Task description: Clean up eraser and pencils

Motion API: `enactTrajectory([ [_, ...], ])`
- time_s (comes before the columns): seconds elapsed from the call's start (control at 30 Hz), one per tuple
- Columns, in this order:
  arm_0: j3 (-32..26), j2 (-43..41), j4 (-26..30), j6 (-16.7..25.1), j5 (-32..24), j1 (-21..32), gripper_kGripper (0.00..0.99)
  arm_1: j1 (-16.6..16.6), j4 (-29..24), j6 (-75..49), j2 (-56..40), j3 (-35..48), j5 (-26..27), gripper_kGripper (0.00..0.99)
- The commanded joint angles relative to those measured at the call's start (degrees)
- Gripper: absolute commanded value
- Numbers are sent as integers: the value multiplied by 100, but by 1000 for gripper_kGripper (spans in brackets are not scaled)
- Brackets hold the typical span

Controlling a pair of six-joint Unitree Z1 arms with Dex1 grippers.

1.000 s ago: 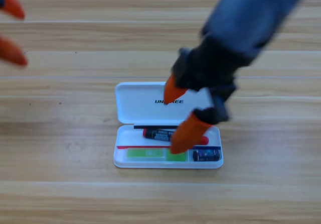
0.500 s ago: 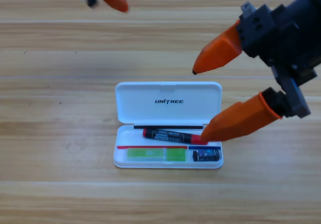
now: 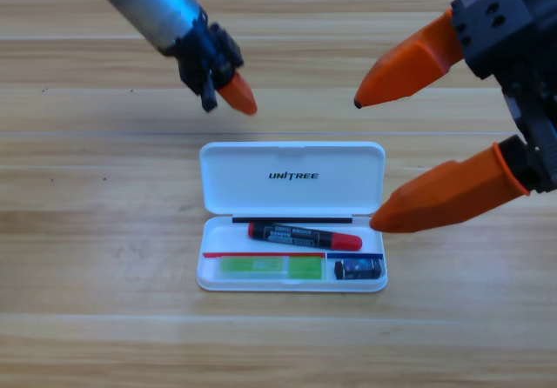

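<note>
The white case (image 3: 228,172) lies open in the middle of the table, lid folded back. In its tray, the black-wrapped pencil with red ends (image 3: 300,233) lies slantwise in the upper section. The light green pencil (image 3: 261,267) fills the lower left compartment, and the small dark eraser (image 3: 359,270) sits in the lower right one. My right gripper (image 3: 365,163) hangs open above the case's right end, holding nothing. Coming in from the upper left, my left gripper (image 3: 237,94) points down just beyond the lid's far left corner, and it looks shut and empty.
The wooden table (image 3: 104,318) stretches on all sides of the case. The right arm's black body (image 3: 513,31) fills the upper right corner, and the grey left arm (image 3: 152,1) crosses the top left.
My right gripper has drawn back up and to the right, off the tray. The left arm has swung in from the left edge toward the lid's far left corner.
</note>
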Motion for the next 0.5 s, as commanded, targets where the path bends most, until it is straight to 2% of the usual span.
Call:
enactTrajectory([
  [0.03,-22,591,291,51,-324,76,0,-137,-71,31,-95,175,75,989],
  [0.3,-66,538,1012,253,-781,50,0,-137,-71,57,-69,193,75,989],
  [0.5,-83,301,1328,350,-913,-3,0,-137,-71,66,-60,211,75,989],
])
